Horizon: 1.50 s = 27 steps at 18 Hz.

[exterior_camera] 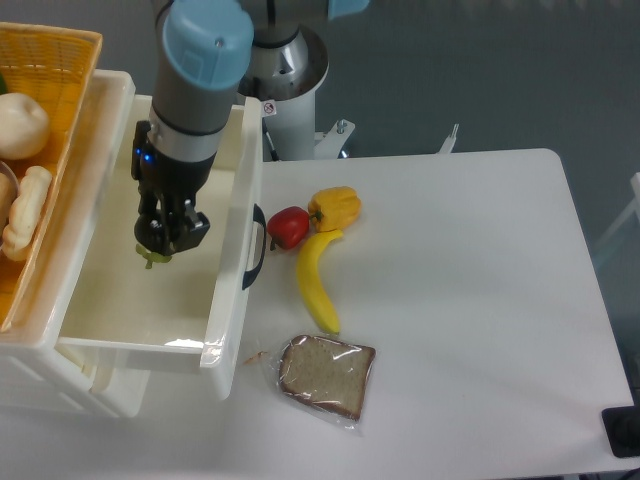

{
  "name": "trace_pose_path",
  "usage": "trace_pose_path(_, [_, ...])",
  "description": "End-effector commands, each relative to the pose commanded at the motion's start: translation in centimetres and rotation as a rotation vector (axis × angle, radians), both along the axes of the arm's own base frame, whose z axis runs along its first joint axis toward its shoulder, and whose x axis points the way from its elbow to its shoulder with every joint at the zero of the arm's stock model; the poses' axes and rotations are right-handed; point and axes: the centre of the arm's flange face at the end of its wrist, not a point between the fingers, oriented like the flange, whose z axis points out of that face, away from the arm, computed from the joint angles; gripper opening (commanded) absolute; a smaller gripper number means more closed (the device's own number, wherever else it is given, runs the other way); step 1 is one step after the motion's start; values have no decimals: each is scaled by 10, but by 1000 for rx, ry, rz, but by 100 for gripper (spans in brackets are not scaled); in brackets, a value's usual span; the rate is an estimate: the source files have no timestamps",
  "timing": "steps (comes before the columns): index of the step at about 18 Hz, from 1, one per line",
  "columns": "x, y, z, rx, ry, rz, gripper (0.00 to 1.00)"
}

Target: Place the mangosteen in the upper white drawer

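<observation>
The upper white drawer (228,300) stands pulled open at the left, a dark curved handle (258,246) on its front panel. My gripper (166,243) hangs inside the drawer's opening, over its middle. It is shut on the mangosteen (153,259). Only the fruit's green leafy cap pokes out below the fingers; its dark body is hidden between them.
On the table just right of the drawer's front lie a red pepper (288,227), a yellow pepper (335,207) and a banana (318,283). A bagged bread slice (325,375) lies nearer the front. An orange wicker basket (60,90) with pale rolls sits on top at the far left.
</observation>
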Motion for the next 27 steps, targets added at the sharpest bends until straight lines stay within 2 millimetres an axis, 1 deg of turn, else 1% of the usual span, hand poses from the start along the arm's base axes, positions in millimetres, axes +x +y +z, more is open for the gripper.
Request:
trace_pose_path(1, [0, 1, -3, -5, -1, -1, 46])
trace_pose_path(3, [-1, 2, -5, -8, -2, -6, 62])
trace_pose_path(4, [-1, 3, -5, -9, 3, -9, 75])
trace_pose_path(6, [-3, 3, -8, -27, 21, -8, 94])
trace_pose_path(8, [-3, 3, -8, -27, 22, -11, 98])
trace_pose_path(10, [-6, 7, 1, -11, 32, -8, 99])
trace_pose_path(14, [-20, 9, 29, 57, 54, 26, 100])
trace_pose_path(18, [-63, -8, 60, 147, 25, 119, 100])
trace_pose_path(21, [-103, -32, 75, 177, 32, 218, 100])
trace_pose_path(23, [-139, -52, 74, 173, 31, 314, 100])
trace_pose_path(24, [-164, -68, 71, 169, 34, 362, 100])
trace_pose_path(25, [-189, -84, 66, 165, 35, 406, 100])
trace_pose_path(26, [-209, -98, 61, 161, 37, 443, 100])
trace_pose_path(27, [-226, -107, 52, 151, 32, 468, 100])
